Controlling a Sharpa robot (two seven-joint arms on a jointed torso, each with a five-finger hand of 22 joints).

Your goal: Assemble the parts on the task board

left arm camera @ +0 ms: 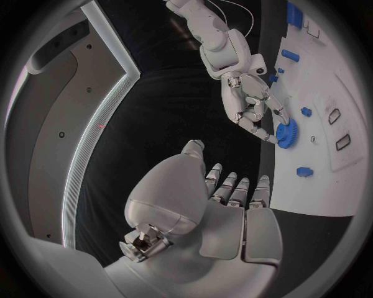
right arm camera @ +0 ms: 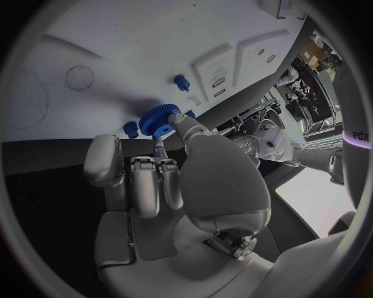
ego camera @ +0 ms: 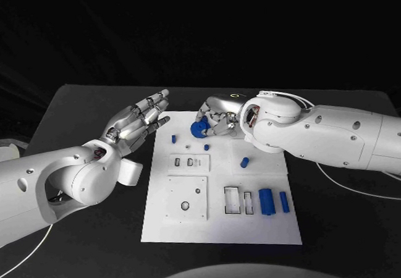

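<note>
Black table: right hand (ego camera: 219, 116) pinches upright-tilted blue gear (ego camera: 199, 129); left hand (ego camera: 137, 122) spread wide.

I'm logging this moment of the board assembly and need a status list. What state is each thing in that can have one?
left robot hand: open, fingers spread, holding nothing, beside the board's left edge.
right robot hand: pinching the blue gear at the board's far end.
blue gear: held in the fingertips; whether it is seated I cannot tell.
task board: flat on the table.
blue cylinder: lying on the board.
small blue peg: on the board, untouched.
</note>
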